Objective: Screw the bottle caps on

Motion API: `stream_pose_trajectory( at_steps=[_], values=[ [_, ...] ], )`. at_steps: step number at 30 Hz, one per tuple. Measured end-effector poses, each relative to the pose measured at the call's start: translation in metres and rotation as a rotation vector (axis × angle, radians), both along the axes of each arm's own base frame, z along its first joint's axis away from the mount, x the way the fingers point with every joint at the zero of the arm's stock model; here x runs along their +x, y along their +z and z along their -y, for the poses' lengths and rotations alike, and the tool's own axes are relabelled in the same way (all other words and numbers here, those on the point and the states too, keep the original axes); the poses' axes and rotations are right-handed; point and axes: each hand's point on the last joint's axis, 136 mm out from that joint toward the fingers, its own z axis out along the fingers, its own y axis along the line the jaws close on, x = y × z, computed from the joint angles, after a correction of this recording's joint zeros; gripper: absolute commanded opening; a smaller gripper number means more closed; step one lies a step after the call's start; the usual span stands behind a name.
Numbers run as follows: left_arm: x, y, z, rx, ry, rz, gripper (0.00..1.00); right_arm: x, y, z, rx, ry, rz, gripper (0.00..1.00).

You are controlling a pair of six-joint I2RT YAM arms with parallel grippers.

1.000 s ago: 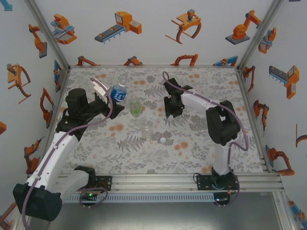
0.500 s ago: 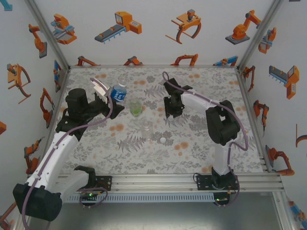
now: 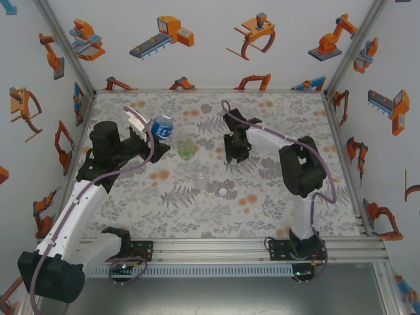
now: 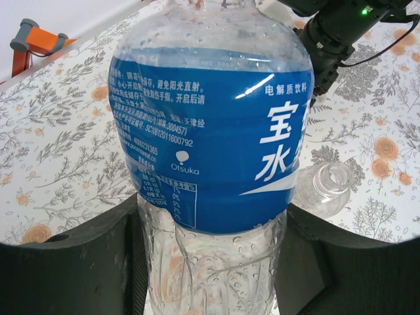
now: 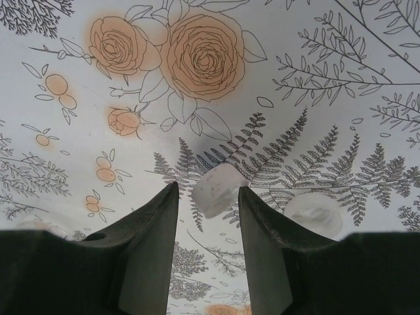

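My left gripper (image 3: 147, 134) is shut on the lower body of the blue-label bottle (image 3: 162, 126), which is held up in the air at the back left. In the left wrist view that bottle (image 4: 210, 131) sits between the two dark fingers (image 4: 98, 262), its neck cut off by the top edge. The green bottle (image 3: 186, 149) and the clear bottle (image 3: 201, 176) stand uncapped near the middle. My right gripper (image 5: 208, 193) points down at the mat, open, with a white cap (image 5: 218, 190) lying tilted between its tips and a gap on the left side. A second white cap (image 5: 315, 211) lies just right of it. Another cap (image 3: 223, 191) rests beside the clear bottle.
The floral mat (image 3: 275, 203) covers the table, framed by aluminium rails and patterned walls. The clear bottle's open mouth (image 4: 328, 184) shows right of the held bottle, and the right arm (image 4: 335, 33) reaches in behind it.
The right arm's elbow has shifted slightly to the left. The left arm and the bottles stay where they were.
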Motion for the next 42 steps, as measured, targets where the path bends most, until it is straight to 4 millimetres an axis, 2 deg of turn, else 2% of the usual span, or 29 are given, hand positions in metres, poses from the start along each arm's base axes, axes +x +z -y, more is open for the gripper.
stream_pose_trajectory(
  at_steps=[6, 12, 17, 25, 31, 36, 39, 42],
  values=[
    [0.000, 0.000, 0.000, 0.000, 0.000, 0.000, 0.04, -0.002, -0.008, 0.000, -0.001, -0.001, -0.010, 0.39],
    [0.000, 0.000, 0.000, 0.000, 0.000, 0.000, 0.04, 0.000, -0.010, -0.003, 0.020, -0.015, -0.006, 0.21],
    [0.000, 0.000, 0.000, 0.000, 0.000, 0.000, 0.04, 0.000, -0.009, -0.011, 0.070, -0.016, -0.011, 0.19],
    [0.002, -0.004, 0.001, 0.003, 0.000, -0.011, 0.04, -0.008, -0.007, -0.025, 0.272, -0.048, -0.043, 0.19],
    [0.003, -0.007, 0.002, 0.006, -0.002, -0.020, 0.04, -0.006, -0.009, -0.021, 0.439, -0.123, -0.069, 0.20],
    [0.003, -0.008, 0.003, 0.007, -0.007, -0.025, 0.04, -0.009, -0.009, -0.015, 0.501, -0.150, -0.067, 0.20],
    [0.003, -0.009, 0.003, 0.007, -0.008, -0.027, 0.04, -0.012, -0.009, -0.012, 0.520, -0.162, -0.069, 0.24],
    [0.003, -0.009, 0.003, 0.007, -0.009, -0.028, 0.04, -0.013, -0.008, -0.012, 0.537, -0.166, -0.070, 0.34]
  ],
)
